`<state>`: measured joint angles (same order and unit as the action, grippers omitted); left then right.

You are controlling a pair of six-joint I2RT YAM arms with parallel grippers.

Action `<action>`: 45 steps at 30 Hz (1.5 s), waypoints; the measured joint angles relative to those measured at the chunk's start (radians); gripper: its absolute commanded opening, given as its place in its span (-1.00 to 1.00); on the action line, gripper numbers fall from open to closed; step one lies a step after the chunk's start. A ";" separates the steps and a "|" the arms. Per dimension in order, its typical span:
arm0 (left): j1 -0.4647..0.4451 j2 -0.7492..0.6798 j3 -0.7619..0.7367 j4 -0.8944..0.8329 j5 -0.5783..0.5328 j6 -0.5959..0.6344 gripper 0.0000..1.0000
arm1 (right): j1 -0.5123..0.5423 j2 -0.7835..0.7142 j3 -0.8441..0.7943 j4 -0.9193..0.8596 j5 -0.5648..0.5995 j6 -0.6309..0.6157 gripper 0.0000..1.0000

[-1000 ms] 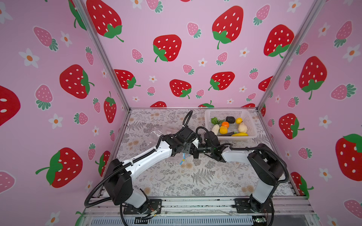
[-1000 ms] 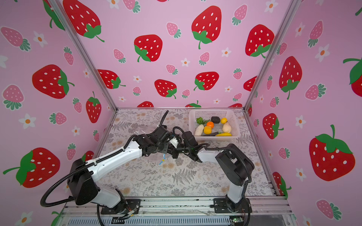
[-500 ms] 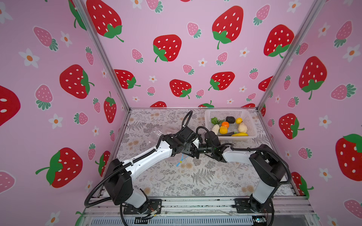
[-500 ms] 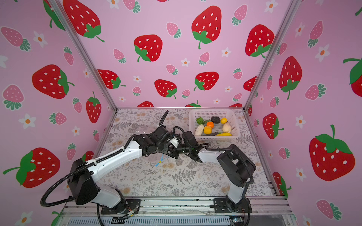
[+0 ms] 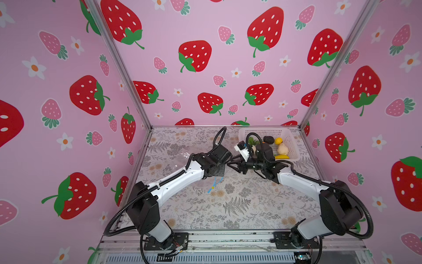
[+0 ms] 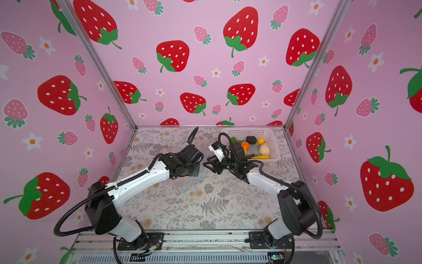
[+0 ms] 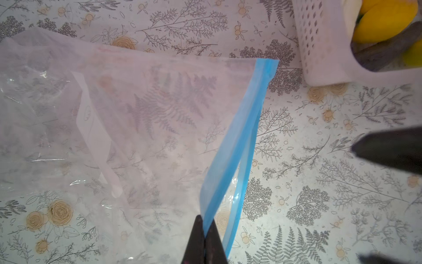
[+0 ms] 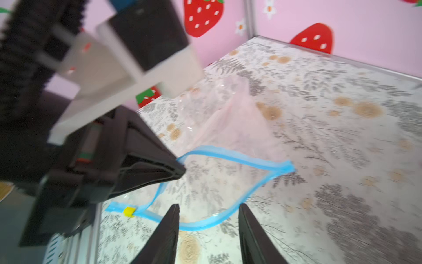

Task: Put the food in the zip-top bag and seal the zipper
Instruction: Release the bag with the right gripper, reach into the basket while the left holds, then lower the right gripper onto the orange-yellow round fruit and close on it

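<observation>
The left tool [image 7: 206, 230] is pinching the upper lip of the zipper [image 7: 237, 141]. Its jaws are closed tight on the blue strip and are holding that edge up off the surface [image 5: 228, 205]. The right tool [image 8: 209, 219] is standing open, with its two fingers apart. The lower lip of the strip is beyond their tips, unclamped.

The zip-top bag [image 7: 137, 118] is lying on the floral surface between the two arms, its mouth gaping in a leaf-shaped loop toward the right tool. The yellow slider [image 8: 129, 211] is sitting at one end of the strip. In both top views the left arm [image 5: 178, 180] is covering most of the bag, so little more than a length of blue strip and the slider is showing.

The white mesh basket [image 5: 291, 139] is sitting in the far right corner of the surface, near the bag's mouth. It is holding the food: a dark avocado [image 5: 268, 139], a lemon [image 5: 278, 140], a pale peach [image 5: 282, 149] and a banana [image 5: 281, 156]. The right arm [image 5: 262, 157] is crossing in front of the basket's left side and hiding part of its contents. An orange [image 6: 245, 145] is peeking out beside it.
</observation>
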<state>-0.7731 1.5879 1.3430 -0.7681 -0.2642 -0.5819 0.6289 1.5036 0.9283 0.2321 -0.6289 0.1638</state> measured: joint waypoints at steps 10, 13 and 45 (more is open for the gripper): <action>0.022 0.061 0.084 -0.011 0.048 -0.031 -1.00 | -0.131 0.132 0.293 -0.309 0.349 0.048 -0.07; 0.029 0.072 0.104 -0.014 0.063 -0.041 -1.00 | -0.159 0.206 0.383 -0.410 0.433 0.049 -0.06; 0.042 0.104 0.160 -0.044 0.118 -0.084 -1.00 | -0.298 0.514 0.643 -0.749 0.702 0.027 0.45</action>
<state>-0.7307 1.6917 1.5032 -0.8124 -0.1459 -0.6655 0.3305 2.0174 1.5711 -0.5167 0.0727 0.1913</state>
